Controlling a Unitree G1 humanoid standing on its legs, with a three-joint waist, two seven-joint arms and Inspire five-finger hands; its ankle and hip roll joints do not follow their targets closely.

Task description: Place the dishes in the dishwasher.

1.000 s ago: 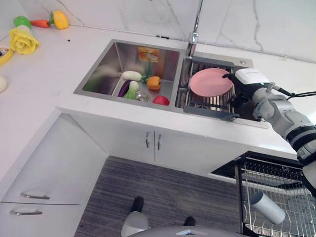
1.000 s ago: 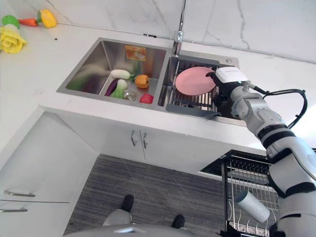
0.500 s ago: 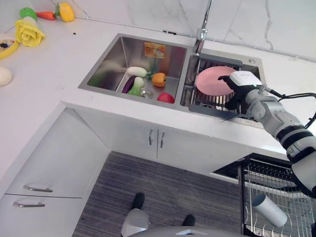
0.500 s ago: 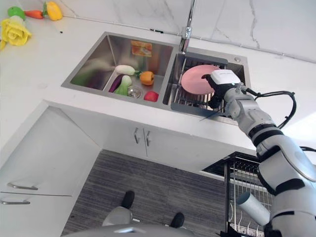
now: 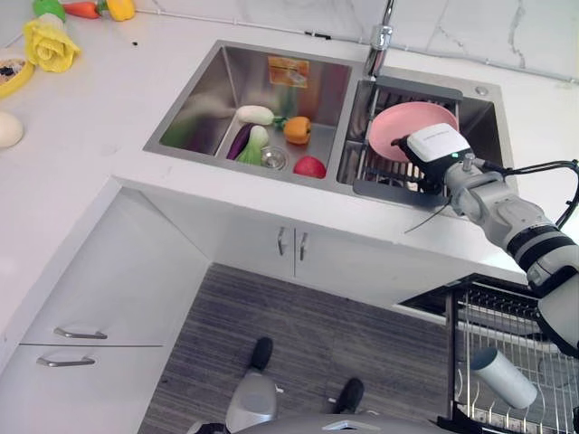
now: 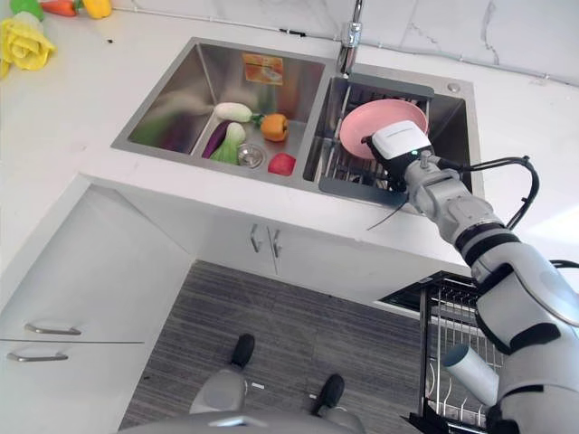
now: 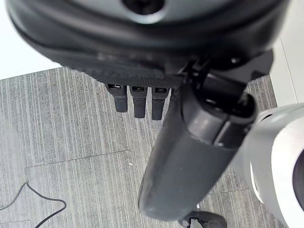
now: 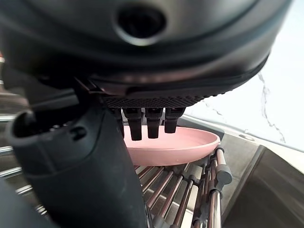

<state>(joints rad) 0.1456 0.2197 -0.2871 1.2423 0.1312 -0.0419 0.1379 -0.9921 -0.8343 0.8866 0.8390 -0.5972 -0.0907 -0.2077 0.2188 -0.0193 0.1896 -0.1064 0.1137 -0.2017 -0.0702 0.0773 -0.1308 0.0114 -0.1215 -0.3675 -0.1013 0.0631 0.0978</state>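
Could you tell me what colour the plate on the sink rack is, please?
The plate is plain pink, clearest in the left eye view.

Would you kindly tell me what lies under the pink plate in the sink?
The pink plate rests on a metal drying rack set in the right basin of the sink. The plate and the right robot hand cover the rack's middle; the basin floor beneath is hidden.

A white bench (image 5: 81, 163) wraps round a steel double sink (image 5: 226, 90), with a marble-veined white wall (image 5: 470, 27) behind the sink. Below the sink stand white cabinet doors (image 5: 262, 244) with metal handles; beside them, drawers (image 5: 81, 362). Grey wood-grain floor (image 5: 298, 316) lies below the doors.
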